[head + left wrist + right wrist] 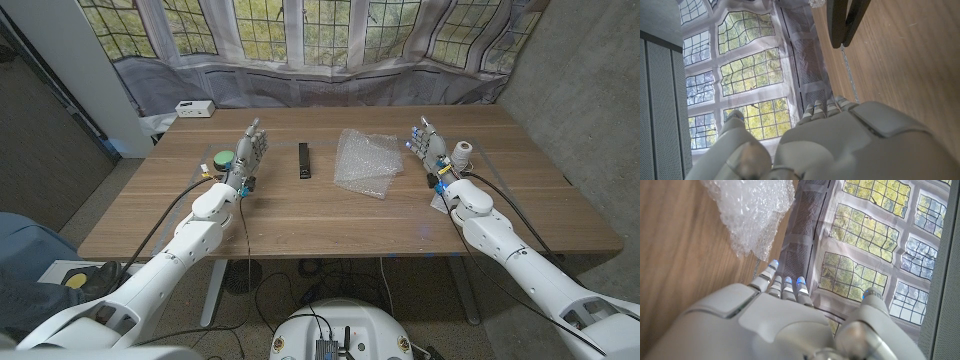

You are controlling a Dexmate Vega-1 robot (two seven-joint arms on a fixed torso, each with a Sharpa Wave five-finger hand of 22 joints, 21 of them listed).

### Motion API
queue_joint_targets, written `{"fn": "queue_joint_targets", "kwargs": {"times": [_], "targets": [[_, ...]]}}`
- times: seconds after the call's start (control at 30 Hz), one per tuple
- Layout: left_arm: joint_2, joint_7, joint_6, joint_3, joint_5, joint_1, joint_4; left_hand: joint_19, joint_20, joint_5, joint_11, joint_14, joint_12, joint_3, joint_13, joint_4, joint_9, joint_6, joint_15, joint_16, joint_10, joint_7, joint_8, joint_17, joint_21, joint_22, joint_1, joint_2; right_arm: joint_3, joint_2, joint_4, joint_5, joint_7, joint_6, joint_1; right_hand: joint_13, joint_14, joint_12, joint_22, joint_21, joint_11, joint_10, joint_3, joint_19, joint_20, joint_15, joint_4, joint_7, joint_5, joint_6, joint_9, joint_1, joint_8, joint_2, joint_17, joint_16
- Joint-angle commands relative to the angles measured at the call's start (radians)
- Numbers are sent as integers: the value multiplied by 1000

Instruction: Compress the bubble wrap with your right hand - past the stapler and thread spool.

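Crinkled clear bubble wrap (364,163) on wood table (300,215); slim black stapler (304,161) beside; right robot hand (430,146) empty, fingers apart.

No text, label, brand or number can be read on anything here.

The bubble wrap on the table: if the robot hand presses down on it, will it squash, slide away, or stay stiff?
The bubble wrap lies crumpled and puffed up in loose folds, so it will probably flatten easily rather than resist. It looks thin and see-through, likely very light, so it might skid on the smooth wooden table. The right robot hand stands beside it, not touching.
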Motion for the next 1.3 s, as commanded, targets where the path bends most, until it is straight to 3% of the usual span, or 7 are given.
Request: {"fn": "queue_joint_targets", "kwargs": {"times": [0.03,0.47,0.87,1.0,1.3], "targets": [[20,17,-7,-16,-4,41,-50,-7,4,7,8,-3,7,6,4,0,3,4,0,6,7,4,8,3,7,4,10,1,2,18,8,3,5,30,-1,3,2,5,3,5,8,6,9,5,3,6,-1,-2,5,1,3,8,7,0,2,4],[44,43,-13,-33,6,72,-111,15,16,7,3,33,20,5,4,-3,3,42,1,17,42,3,19,3,16,4,14,9,9,1,-28,-23,0,73,-21,3,29,11,3,11,0,30,12,32,5,2,-6,-15,5,20,3,19,15,7,-1,11],[38,34,-25,-34,8,54,-99,113,36,4,7,126,43,6,4,-13,3,124,0,32,130,5,31,2,41,4,29,22,3,-19,-38,-44,21,85,-10,3,35,11,3,10,0,38,13,36,5,0,-8,-16,4,29,3,23,18,8,-2,12],[37,47,-37,-38,13,69,-127,135,31,3,10,144,47,5,4,-15,3,146,4,32,152,7,34,2,44,3,32,23,-10,-49,-20,-66,60,76,9,2,38,11,3,9,0,41,13,36,8,1,-9,-23,4,33,3,25,19,9,-2,12],[53,60,-46,-27,66,61,-108,166,36,1,9,178,52,4,4,-19,3,176,-1,35,180,7,35,2,48,3,35,25,-5,-6,69,6,162,113,46,2,37,9,3,6,-3,43,13,34,10,1,-9,-31,3,35,3,27,18,9,-2,10]]}}
